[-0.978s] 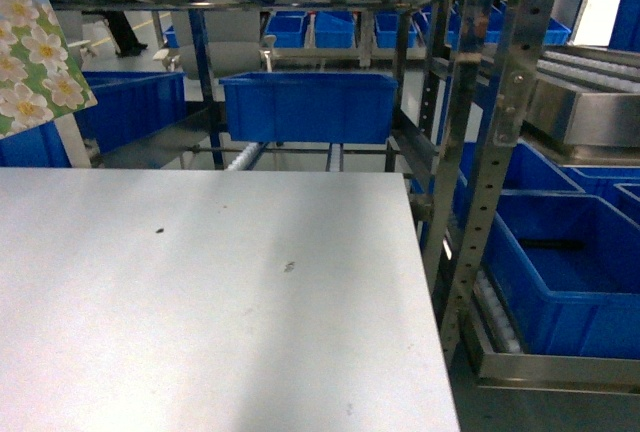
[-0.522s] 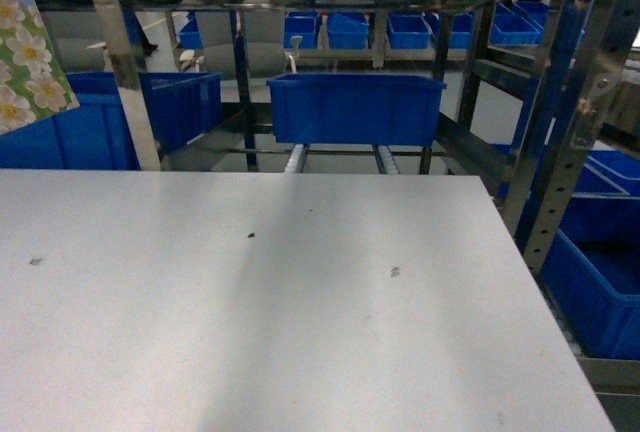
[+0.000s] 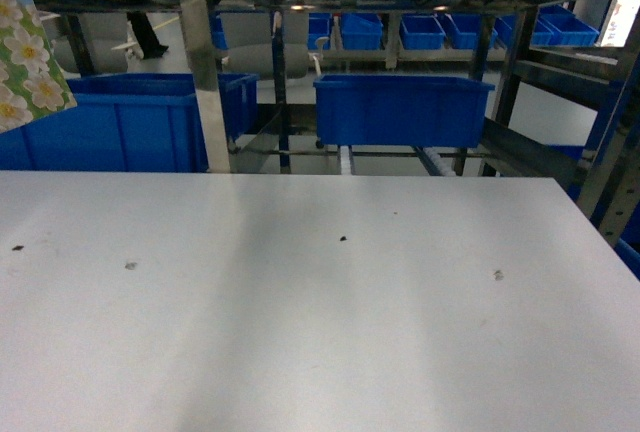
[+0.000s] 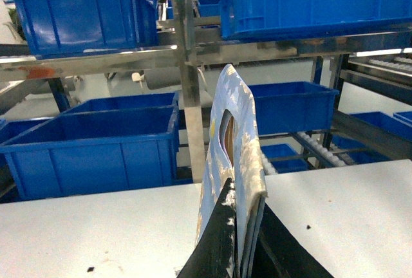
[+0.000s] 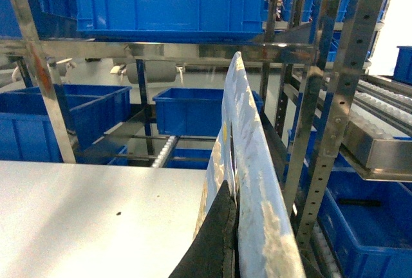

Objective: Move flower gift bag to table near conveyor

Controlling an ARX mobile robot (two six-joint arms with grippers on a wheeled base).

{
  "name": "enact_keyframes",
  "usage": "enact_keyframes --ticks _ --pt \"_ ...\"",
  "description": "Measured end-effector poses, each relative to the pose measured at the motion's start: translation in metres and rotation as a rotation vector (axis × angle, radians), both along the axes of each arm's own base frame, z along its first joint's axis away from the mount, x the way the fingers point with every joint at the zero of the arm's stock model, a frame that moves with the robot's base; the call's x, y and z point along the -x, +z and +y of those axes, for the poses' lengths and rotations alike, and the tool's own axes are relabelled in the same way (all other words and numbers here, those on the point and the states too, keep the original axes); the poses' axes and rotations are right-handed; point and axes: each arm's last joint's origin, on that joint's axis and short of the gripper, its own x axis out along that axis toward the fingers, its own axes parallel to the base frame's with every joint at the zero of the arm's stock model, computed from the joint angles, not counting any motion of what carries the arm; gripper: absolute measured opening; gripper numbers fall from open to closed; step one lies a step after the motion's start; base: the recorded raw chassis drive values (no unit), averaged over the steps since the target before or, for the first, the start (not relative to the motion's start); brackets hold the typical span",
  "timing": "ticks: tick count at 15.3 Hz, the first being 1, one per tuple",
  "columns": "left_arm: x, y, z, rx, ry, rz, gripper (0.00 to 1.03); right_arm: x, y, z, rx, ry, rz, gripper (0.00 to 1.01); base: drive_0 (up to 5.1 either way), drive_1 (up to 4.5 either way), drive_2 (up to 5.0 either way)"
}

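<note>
Head view: the white table (image 3: 300, 332) fills the lower two thirds of the frame, bearing a few small dark specks (image 3: 342, 239). Behind its far edge stands the steel rack of the conveyor (image 3: 430, 160), of which two short roller lanes show at centre, beneath a blue plastic bin (image 3: 402, 109). A larger blue bin (image 3: 110, 132) sits at left, and a row of smaller blue bins (image 3: 420, 30) lines a far shelf along the top. The flower gift bag (image 3: 25, 47) enters at the upper left edge, showing white blossoms on green; it hangs above the table's level, and neither gripper is visible in this view.

Left wrist view: the left gripper (image 4: 241, 252) appears at the bottom centre, its dark fingers (image 4: 215, 252) clamped on either side of the gift bag (image 4: 233, 162), which is seen edge-on and rises upright from the jaws, with a cut-out handle opening near its top. The table (image 4: 96, 226) lies below and behind.

Right wrist view: the right gripper (image 5: 225, 246), at bottom centre, likewise pinches the bag's thin edge (image 5: 248, 181), which slants upward in front of the rack uprights (image 5: 322, 117). Roller lanes (image 5: 380, 101) show at right.
</note>
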Motion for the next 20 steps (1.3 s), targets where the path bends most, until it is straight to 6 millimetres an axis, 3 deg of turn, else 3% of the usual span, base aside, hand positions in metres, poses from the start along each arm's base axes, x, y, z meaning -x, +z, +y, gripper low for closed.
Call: enact_keyframes --ticks 10,16,20 --pt "-0.0003 -0.0004 -0.0001 -0.001 0.000 0.003 0.02 0.0000 0.0000 0.0000 0.000 0.000 0.000 0.02 -5.0 2.44 2.4" --pt "-0.0003 -0.0002 0.0009 -0.001 0.011 0.001 0.02 -0.0003 -0.0004 0.0001 0.000 0.005 0.003 0.02 -0.4 0.21 0.2" --pt "0.0009 0.0011 0.0003 0.001 0.000 -0.007 0.02 0.0010 0.0006 0.0000 0.000 -0.001 -0.006 0.02 0.0 4.35 -4.3"
